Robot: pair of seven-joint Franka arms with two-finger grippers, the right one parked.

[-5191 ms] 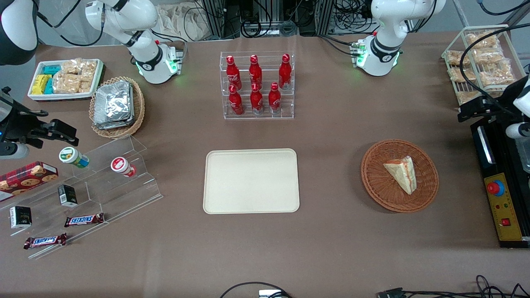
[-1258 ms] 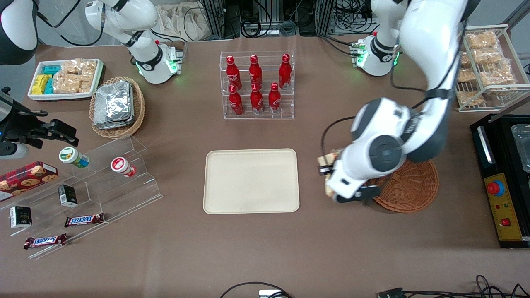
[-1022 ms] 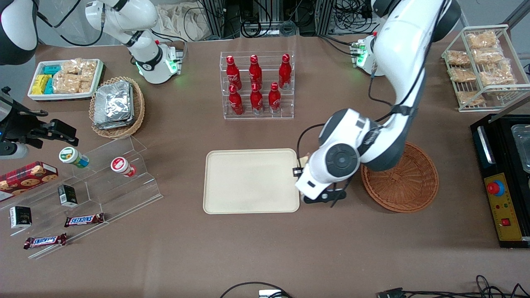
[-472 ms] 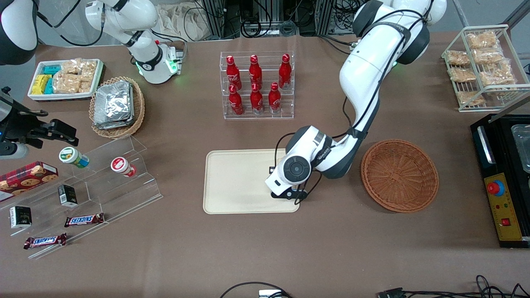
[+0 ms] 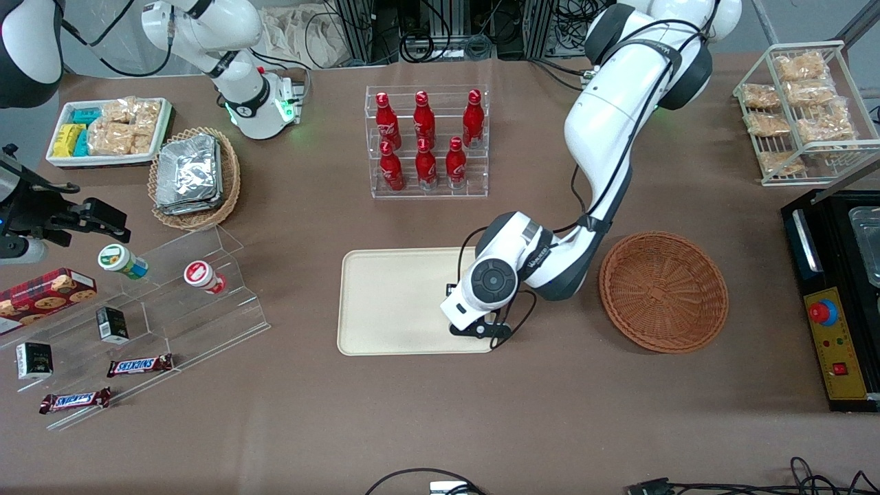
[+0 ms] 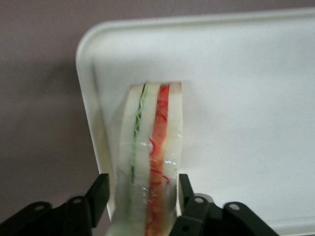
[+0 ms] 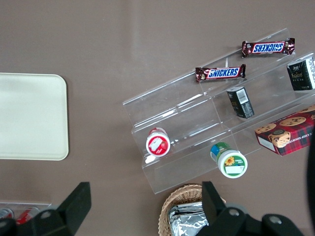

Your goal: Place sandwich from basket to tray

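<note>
Brown matte cloth covers the worktop (image 5: 289, 426), with cables and metal framing along its edge farthest from the front camera. On it lies the tray (image 5: 392, 302), a flat cream-beige rectangle with rounded corners and a low smooth rim. Beside it, toward the working arm's end, sits the basket (image 5: 664, 291), round, shallow, reddish-brown wicker with a ribbed weave, holding nothing.

From the wrist camera the sandwich (image 6: 150, 162) shows edge-on: pale bread layers with a thin green line of filling and a wider red-orange band, all under glossy clear wrap that catches the light. It stands on edge over the tray (image 6: 236, 98), close to a rounded corner and rim, its tip reaching out away from the tool.

The tool (image 6: 140, 194) has its two black fingers (image 6: 98, 189) beside the sandwich's flat bread faces, one on each side, opening and releasing it. In the front view the tool (image 5: 474, 328) is low over the tray's end nearest the basket, and the white wrist hides the sandwich there.

Farther from the front camera than the tray, a clear acrylic rack (image 5: 427, 141) carries six red bottles in two tiers
</note>
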